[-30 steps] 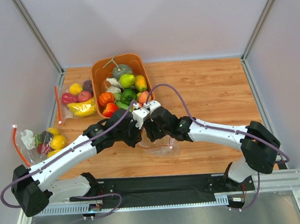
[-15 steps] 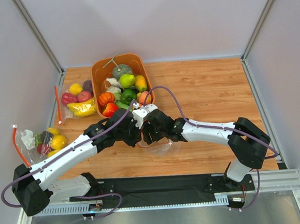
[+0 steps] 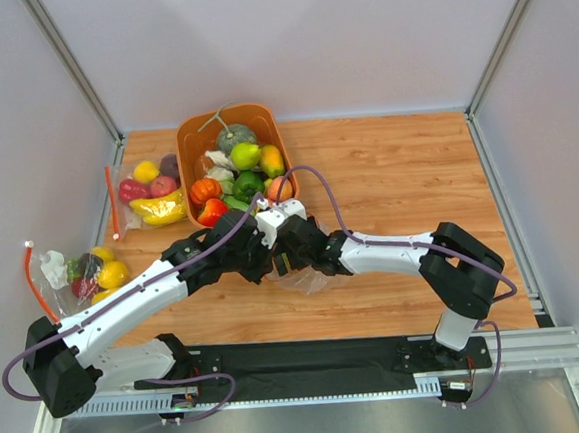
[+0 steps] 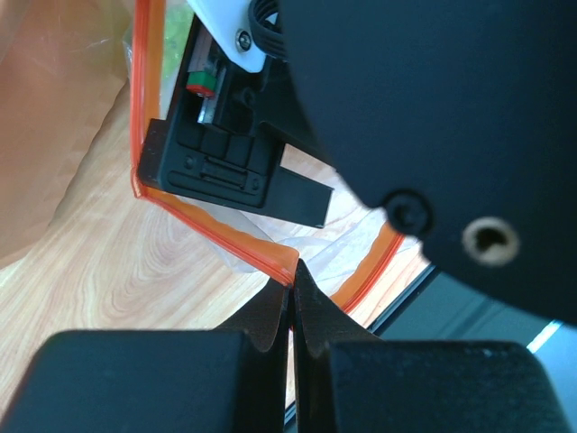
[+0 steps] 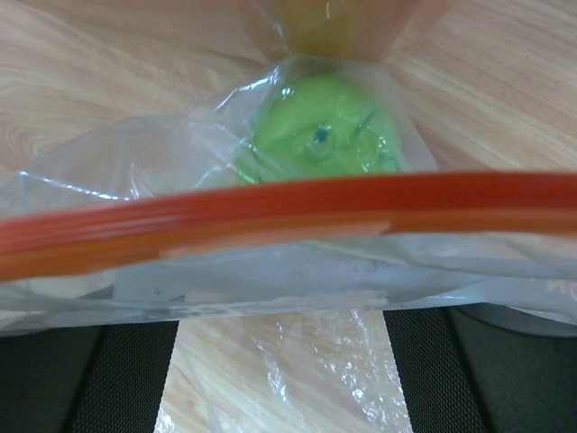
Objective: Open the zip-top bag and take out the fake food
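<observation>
The zip-top bag (image 3: 310, 278) lies crumpled on the wood under both grippers. My left gripper (image 3: 264, 263) is shut on the bag's red-orange zip strip (image 4: 216, 236), pinching one lip at a corner (image 4: 288, 275). The mouth hangs open in a loop around my right gripper (image 4: 225, 171). My right gripper (image 3: 291, 258) is open, its fingers spread wide at the mouth (image 5: 279, 379), with the zip strip (image 5: 288, 212) across its view. One green fake fruit (image 5: 320, 135) sits inside the clear plastic just beyond. Other glossy fruits (image 3: 236, 171) lie in the orange bin.
The orange bin (image 3: 191, 134) stands at the back, just behind the grippers. A bag with a banana and purple fruit (image 3: 152, 192) lies to its left. Another bag with a white lump (image 3: 83, 273) lies at the left edge. Enclosure walls stand on three sides.
My right gripper has moved down and into the bag's mouth; its arm has folded further. The bag has bunched up beneath them. The left gripper keeps its hold.
</observation>
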### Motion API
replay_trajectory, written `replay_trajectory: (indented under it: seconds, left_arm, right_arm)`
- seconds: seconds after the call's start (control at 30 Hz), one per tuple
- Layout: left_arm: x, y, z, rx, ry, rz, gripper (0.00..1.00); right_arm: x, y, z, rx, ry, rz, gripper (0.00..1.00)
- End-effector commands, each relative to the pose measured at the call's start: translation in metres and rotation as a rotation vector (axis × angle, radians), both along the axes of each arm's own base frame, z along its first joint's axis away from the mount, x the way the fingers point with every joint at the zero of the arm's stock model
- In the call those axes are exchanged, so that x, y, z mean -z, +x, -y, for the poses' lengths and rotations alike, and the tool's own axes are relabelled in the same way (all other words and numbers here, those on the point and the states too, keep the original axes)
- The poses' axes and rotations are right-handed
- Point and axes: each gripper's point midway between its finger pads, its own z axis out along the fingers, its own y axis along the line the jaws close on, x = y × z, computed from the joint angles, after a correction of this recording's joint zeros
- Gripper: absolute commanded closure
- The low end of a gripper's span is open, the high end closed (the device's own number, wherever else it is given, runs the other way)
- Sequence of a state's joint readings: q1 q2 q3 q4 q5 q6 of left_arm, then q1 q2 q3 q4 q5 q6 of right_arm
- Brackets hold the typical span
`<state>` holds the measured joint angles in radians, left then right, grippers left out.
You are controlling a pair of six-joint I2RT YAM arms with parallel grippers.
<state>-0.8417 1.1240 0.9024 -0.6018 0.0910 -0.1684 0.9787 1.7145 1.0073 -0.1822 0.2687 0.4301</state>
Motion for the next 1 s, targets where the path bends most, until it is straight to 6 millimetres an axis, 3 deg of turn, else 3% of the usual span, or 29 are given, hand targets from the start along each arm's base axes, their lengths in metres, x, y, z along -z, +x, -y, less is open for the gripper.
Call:
replay_trajectory:
  seconds: [0.0,0.17,0.47,0.53,0.63,0.73,0.8,0.97]
  left_arm:
    - [-0.019,0.0,0.012,0.048,-0.06,0.033,1.0]
    - [-0.02,0.0,0.012,0.049,-0.062,0.033,1.0]
    - [-0.019,-0.001,0.012,0.051,-0.061,0.029,1.0]
    - [-0.019,-0.001,0.012,0.051,-0.062,0.03,1.0]
    - [-0.019,-0.001,0.012,0.051,-0.062,0.03,1.0]
    - [-0.019,-0.001,0.013,0.052,-0.061,0.029,1.0]
    - [-0.018,0.0,0.012,0.049,-0.058,0.03,1.0]
    - [-0.018,0.002,0.01,0.037,-0.049,0.035,1.0]
  right_arm:
    - [-0.018,0.031,-0.011,0.106,0.089,0.11,0.14]
    - [-0.022,0.045,-0.012,0.159,0.139,0.17,0.14]
    - [0.009,0.053,-0.013,0.162,0.094,0.153,0.15]
    - [0.013,0.052,-0.012,0.168,0.087,0.15,0.17]
    - [0.015,0.052,-0.008,0.173,0.082,0.156,0.3]
    - [0.007,0.053,-0.004,0.177,0.079,0.169,0.46]
    - [-0.014,0.05,-0.004,0.157,0.099,0.181,0.59]
    - [-0.048,0.04,-0.006,0.12,0.164,0.178,0.63]
